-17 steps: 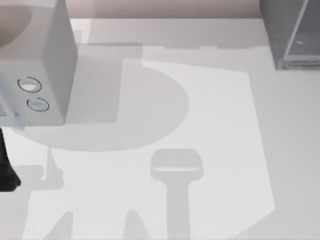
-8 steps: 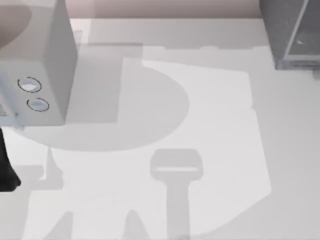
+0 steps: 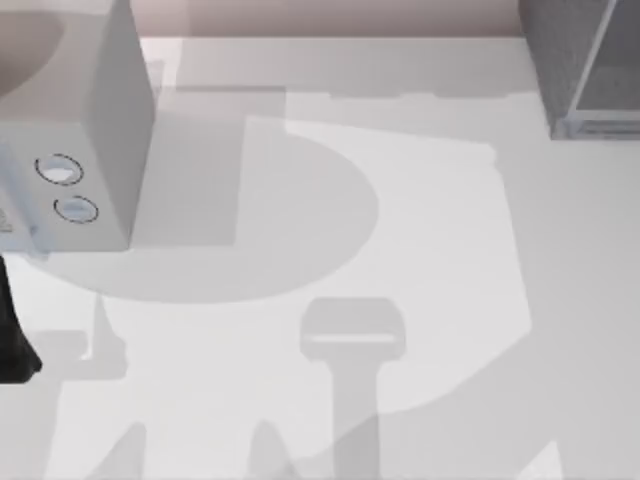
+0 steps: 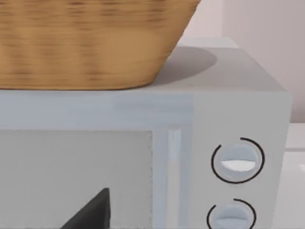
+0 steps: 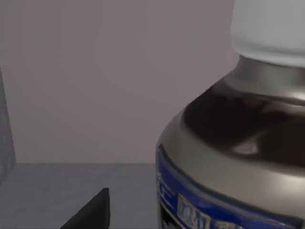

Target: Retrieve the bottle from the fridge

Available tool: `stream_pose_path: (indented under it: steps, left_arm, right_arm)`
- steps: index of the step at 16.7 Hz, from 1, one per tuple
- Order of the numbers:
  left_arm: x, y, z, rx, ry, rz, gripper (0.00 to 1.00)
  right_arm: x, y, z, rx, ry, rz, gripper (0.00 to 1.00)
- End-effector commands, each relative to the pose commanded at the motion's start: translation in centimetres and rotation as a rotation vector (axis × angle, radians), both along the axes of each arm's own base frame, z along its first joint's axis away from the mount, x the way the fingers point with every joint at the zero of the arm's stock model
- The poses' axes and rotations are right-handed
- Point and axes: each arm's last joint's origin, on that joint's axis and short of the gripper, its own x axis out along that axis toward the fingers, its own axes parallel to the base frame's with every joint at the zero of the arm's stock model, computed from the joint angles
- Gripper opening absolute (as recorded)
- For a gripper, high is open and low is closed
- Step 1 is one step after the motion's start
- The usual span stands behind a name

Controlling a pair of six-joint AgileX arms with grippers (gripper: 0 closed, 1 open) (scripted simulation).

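The bottle (image 5: 238, 143) looms very close in the right wrist view, with a white cap, a silvery-grey shoulder and a blue label band. It stands upright on the fridge's grey floor (image 5: 71, 181) before a plain back wall. My right gripper (image 5: 143, 220) is open inside the fridge beside the bottle; one dark fingertip (image 5: 93, 212) shows, apart from the bottle. In the top view the fridge (image 3: 580, 60) is the dark speckled cabinet at the back right. My left gripper (image 4: 152, 220) is open and parked facing the lighter grey box.
A light grey box with two round dials (image 3: 95, 130) stands at the back left, and a wicker basket (image 4: 90, 43) sits on top of it. My left arm (image 3: 12, 345) shows dark at the left edge. Arm shadows cross the white table (image 3: 430, 230).
The large shadow over the table's right front has spread inward and upward. The boxes and the left arm have not moved.
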Motion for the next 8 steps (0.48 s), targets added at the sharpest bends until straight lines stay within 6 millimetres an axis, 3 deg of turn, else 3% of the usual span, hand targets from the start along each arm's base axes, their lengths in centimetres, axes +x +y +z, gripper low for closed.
stream_pose_path:
  steps: [5, 8]
  left_arm:
    - [0.00, 0.00, 0.00, 0.000, 0.000, 0.000, 1.00]
    - [0.00, 0.00, 0.00, 0.000, 0.000, 0.000, 1.00]
  right_arm:
    - [0.37, 0.07, -0.02, 0.001, 0.003, 0.000, 1.00]
    - [0.37, 0.07, -0.02, 0.001, 0.003, 0.000, 0.77]
